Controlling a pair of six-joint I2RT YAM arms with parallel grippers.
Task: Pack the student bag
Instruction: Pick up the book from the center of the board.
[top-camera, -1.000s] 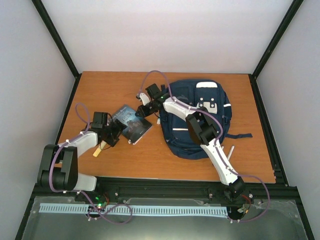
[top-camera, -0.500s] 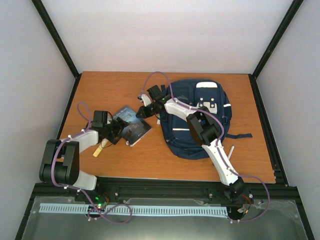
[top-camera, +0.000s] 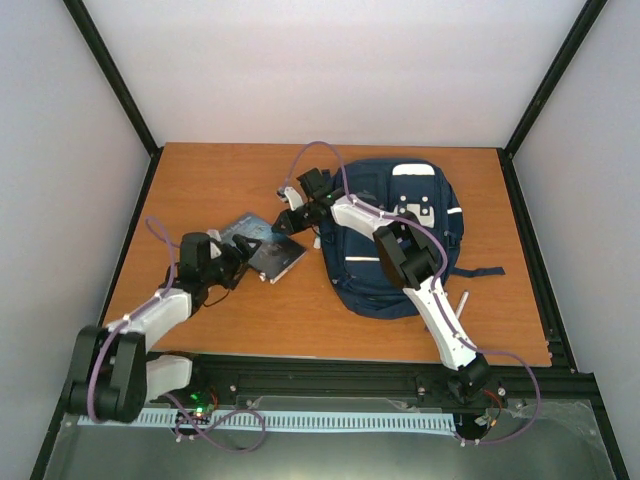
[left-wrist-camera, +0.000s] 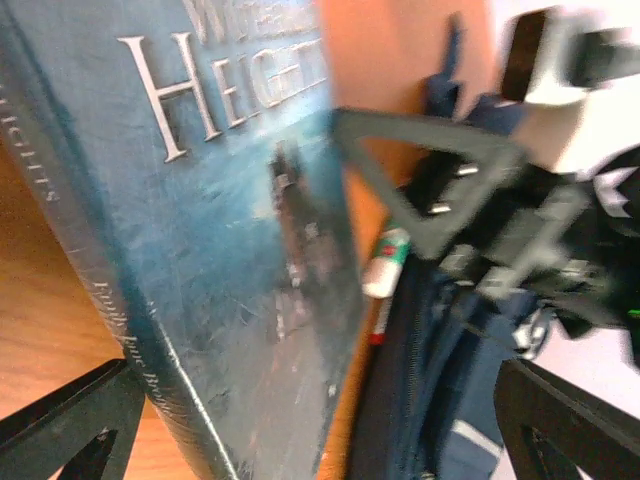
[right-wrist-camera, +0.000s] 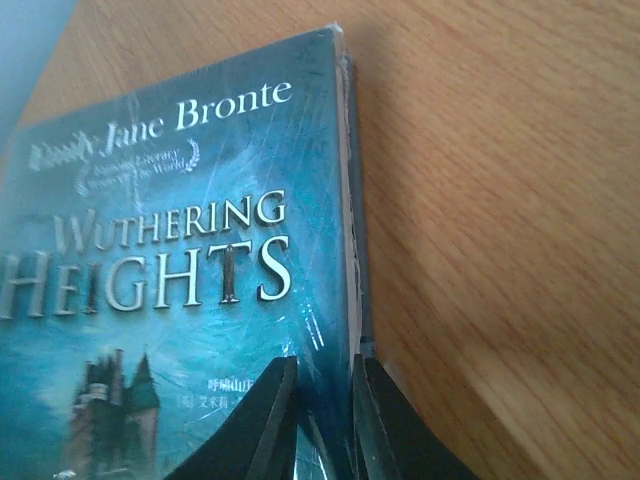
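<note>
The student bag (top-camera: 441, 238), a navy backpack with white stripes, lies flat on the right half of the wooden table; its dark fabric (left-wrist-camera: 455, 400) also shows in the left wrist view. A blue "Wuthering Heights" book (top-camera: 262, 247) lies tilted just left of it. My right gripper (top-camera: 289, 222) is shut on the book's (right-wrist-camera: 180, 260) long edge, and both fingers (right-wrist-camera: 325, 378) pinch the cover. My left gripper (top-camera: 240, 256) stands wide open at the book's near corner. The book's spine (left-wrist-camera: 200, 260) lies between its spread fingers (left-wrist-camera: 315, 385).
A white marker with a green band (left-wrist-camera: 385, 263) lies between the book and the bag. A thin pen (top-camera: 461, 303) rests on the table right of the bag. A dark strap (top-camera: 485, 271) trails off the bag's right side. Black frame rails edge the table.
My left arm has reached right and forward to the book, and its jaws have widened. The right gripper keeps its hold on the book, which has shifted slightly.
</note>
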